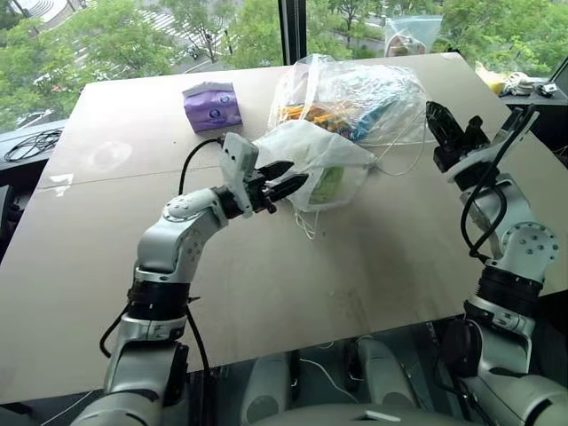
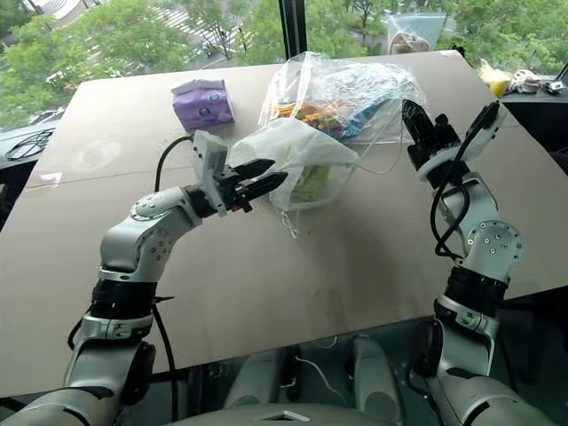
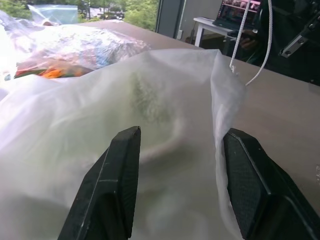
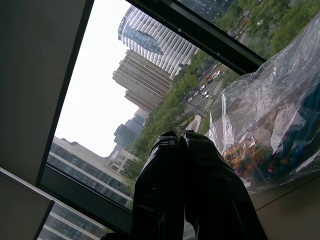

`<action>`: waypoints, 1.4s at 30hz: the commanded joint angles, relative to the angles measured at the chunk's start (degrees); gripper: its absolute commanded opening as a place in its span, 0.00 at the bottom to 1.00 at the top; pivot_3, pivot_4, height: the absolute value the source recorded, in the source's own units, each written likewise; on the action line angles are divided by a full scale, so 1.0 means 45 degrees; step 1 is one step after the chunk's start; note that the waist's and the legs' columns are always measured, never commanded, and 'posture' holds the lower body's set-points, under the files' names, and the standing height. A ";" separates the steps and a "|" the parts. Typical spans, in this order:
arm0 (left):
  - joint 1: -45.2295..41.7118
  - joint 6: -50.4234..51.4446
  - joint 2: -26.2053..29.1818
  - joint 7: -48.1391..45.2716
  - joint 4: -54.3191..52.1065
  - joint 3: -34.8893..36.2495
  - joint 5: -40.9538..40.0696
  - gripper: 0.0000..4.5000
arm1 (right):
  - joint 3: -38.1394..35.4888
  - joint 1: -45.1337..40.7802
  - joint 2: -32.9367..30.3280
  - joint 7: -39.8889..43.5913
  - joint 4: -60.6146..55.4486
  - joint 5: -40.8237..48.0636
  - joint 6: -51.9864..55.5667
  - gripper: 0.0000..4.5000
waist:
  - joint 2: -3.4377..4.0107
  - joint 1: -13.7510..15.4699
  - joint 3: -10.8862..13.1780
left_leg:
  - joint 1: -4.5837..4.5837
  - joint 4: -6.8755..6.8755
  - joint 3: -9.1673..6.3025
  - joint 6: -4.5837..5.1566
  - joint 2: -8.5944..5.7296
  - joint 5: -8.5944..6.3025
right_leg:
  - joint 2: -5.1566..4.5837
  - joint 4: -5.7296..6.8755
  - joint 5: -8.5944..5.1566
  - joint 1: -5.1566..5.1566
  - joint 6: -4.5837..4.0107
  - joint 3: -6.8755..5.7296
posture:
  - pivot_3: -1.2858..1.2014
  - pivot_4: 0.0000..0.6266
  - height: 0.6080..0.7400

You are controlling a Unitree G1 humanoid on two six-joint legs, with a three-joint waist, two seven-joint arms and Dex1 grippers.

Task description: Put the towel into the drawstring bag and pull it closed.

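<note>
Left gripper (image 1: 282,184): jaws parted, black fingers (image 3: 107,192) either side of the white fabric, nothing pinched that I can see; tips sit at the near-left edge of the sack.
Drawstring bag (image 1: 324,160): lies on the table (image 1: 115,266) at centre, slumped against the clear plastic bag (image 1: 355,93) behind it; mouth side looks puckered toward the right.
Towel (image 3: 145,100): pale green patch shows through the sack wall, so I judge it already inside.
Cord (image 1: 306,222): a loose loop trails onto the table at the sack's near side; a taut strand rises in the left wrist view toward the right arm.
Right gripper (image 1: 441,122): raised well to the right of the sack, fingers pressed together; whether cord is caught between them I cannot tell.
Step in hand: closing the mouth, by my reading. To do it well, the left should pin the sack body low and firm while the right draws the cord straight away from the mouth, steady, without lifting the sack.
Hard to make out: the bag mouth itself, how far gathered; where the thin strand ends; the towel's outline is only a blur through fabric.
Also there: purple tissue pack (image 1: 212,106) far left-back, apart from the work.
</note>
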 commanded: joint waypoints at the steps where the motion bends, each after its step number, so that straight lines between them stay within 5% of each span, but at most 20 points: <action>1: -0.0403 -0.0023 0.0391 -0.0295 -0.0210 0.0947 -0.0520 0.54 | 0.0218 0.0018 -0.0131 0.0040 -0.0588 0.0215 -0.0342 0.00 | 0.0000 0.0051 0.0000 | -0.0001 0.0001 -0.0002 0.0000 -0.0003 0.0000 | -0.0003 0.0000 -0.0007 0.0001 -0.0011 -0.0002 | 0.52 0.24 1.00; 5: -0.0832 0.0273 0.0436 -0.0306 0.0289 0.1576 -0.0988 0.54 | 0.0404 -0.0003 -0.0206 0.0055 -0.0564 0.0231 -0.0466 0.00 | 0.0000 0.0049 0.0000 | -0.0011 0.0022 0.0004 0.0001 -0.0011 0.0000 | -0.0010 -0.0007 -0.0014 0.0005 -0.0024 0.0015 | 0.52 0.24 1.00; 14: 0.0723 0.0981 0.1962 -0.1731 -0.0387 -0.1131 0.0606 0.54 | 0.0491 -0.0084 -0.0429 0.0079 -0.0349 0.0368 -0.0769 0.00 | 0.0004 0.0032 0.0000 | -0.0008 -0.0031 0.0024 0.0000 -0.0006 -0.0001 | -0.0001 -0.0022 -0.0002 -0.0016 0.0002 0.0031 | 0.52 0.24 1.00; 26: 0.1037 -0.2681 -0.0668 -0.0356 0.1929 -0.1963 0.2785 0.54 | 0.0456 0.0009 -0.0638 -0.0011 -0.0409 0.0471 -0.1051 0.00 | 0.0004 0.0026 0.0000 | -0.0001 -0.0030 0.0050 0.0002 -0.0007 -0.0001 | -0.0002 -0.0022 0.0001 -0.0018 0.0005 0.0063 | 0.52 0.24 1.00; 40: 0.1094 -0.3629 -0.0766 -0.0520 0.3778 -0.2597 0.4418 0.54 | 0.0471 0.0097 -0.0691 -0.0131 -0.0392 0.0477 -0.1182 0.00 | 0.0015 0.0031 -0.0014 | 0.0013 -0.0014 0.0054 0.0003 -0.0005 0.0000 | -0.0007 -0.0003 -0.0004 -0.0014 -0.0009 0.0065 | 0.52 0.24 1.00; 42: 0.1124 -0.3577 -0.0842 -0.0614 0.3743 -0.2631 0.4379 0.42 | 0.0484 0.0093 -0.0672 -0.0152 -0.0380 0.0465 -0.1193 0.00 | 0.0021 0.0030 -0.0017 | 0.0014 -0.0014 0.0055 0.0002 -0.0004 0.0000 | -0.0007 -0.0002 -0.0004 -0.0014 -0.0009 0.0066 | 0.52 0.24 1.00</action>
